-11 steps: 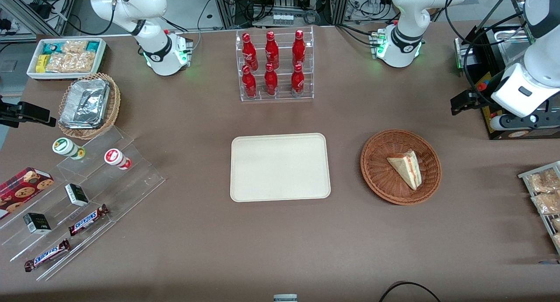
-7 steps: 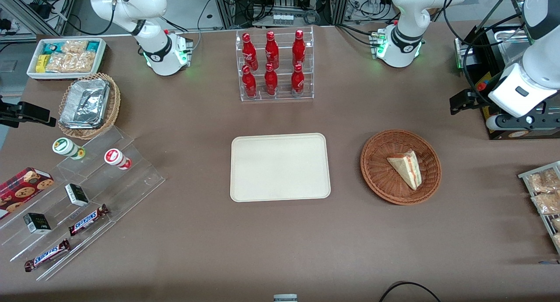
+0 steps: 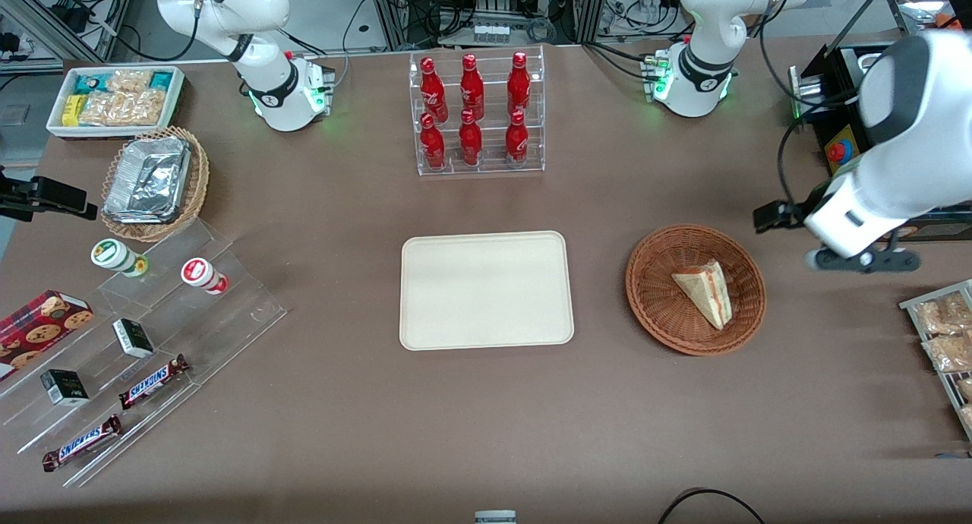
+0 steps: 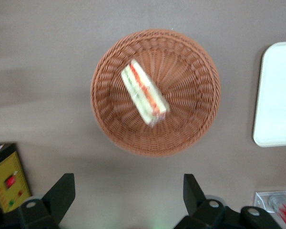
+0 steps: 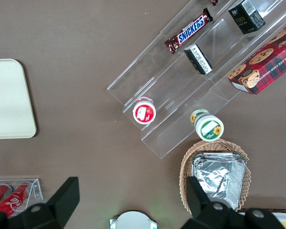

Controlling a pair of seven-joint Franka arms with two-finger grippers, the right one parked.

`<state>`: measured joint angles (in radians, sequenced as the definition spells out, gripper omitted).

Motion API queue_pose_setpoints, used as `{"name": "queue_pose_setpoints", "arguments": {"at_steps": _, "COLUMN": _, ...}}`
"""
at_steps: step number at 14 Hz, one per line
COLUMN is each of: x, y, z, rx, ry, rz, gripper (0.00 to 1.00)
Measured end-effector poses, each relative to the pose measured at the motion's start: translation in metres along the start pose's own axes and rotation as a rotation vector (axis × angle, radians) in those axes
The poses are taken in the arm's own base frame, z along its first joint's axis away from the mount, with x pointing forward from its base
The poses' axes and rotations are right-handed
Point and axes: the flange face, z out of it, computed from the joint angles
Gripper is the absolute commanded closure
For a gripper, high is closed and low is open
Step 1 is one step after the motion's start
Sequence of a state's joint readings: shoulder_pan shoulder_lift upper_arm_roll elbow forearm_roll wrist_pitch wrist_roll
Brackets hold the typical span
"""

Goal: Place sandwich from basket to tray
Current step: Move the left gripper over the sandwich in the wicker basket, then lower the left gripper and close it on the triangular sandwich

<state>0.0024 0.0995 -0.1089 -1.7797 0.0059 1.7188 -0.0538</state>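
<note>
The sandwich (image 3: 706, 290) is a pale bread wedge with red and green filling lying in the reddish-brown wicker basket (image 3: 653, 281). The cream tray (image 3: 486, 290) lies bare beside the basket, toward the parked arm's end. My left gripper (image 3: 828, 239) hangs high above the table beside the basket, toward the working arm's end. In the left wrist view the sandwich (image 4: 144, 92) lies in the basket (image 4: 195, 119), clear of the gripper (image 4: 128, 195), whose two black fingers stand wide apart with nothing between them. The tray's edge (image 4: 276, 95) also shows there.
A black box with a red button (image 3: 839, 150) stands near my arm. A rack of packaged snacks (image 3: 945, 342) sits nearer the camera. An acrylic rack of red bottles (image 3: 477, 114) stands farther back. Acrylic steps with snacks (image 3: 137, 342), a foil-filled tan basket (image 3: 156, 182) and a white bin (image 3: 114, 99) lie toward the parked arm's end.
My left arm has come down some way, moving only slightly sideways. The sandwich, basket and tray have not moved.
</note>
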Motion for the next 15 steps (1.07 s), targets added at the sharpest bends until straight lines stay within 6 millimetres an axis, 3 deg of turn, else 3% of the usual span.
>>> {"name": "queue_pose_setpoints", "arguments": {"at_steps": 4, "x": 0.004, "y": 0.013, "z": 0.058, "rx": 0.000, "ry": 0.049, "rz": 0.022, "gripper": 0.00}}
{"name": "queue_pose_setpoints", "arguments": {"at_steps": 9, "x": -0.003, "y": 0.013, "z": 0.122, "rx": -0.009, "ry": 0.119, "rz": -0.036, "gripper": 0.00}}
{"name": "queue_pose_setpoints", "arguments": {"at_steps": 12, "x": -0.008, "y": 0.012, "z": 0.143, "rx": -0.024, "ry": 0.146, "rz": -0.198, "gripper": 0.00}}
{"name": "queue_pose_setpoints", "arguments": {"at_steps": 15, "x": -0.008, "y": 0.014, "z": 0.146, "rx": -0.046, "ry": 0.158, "rz": -0.431, "gripper": 0.00}}
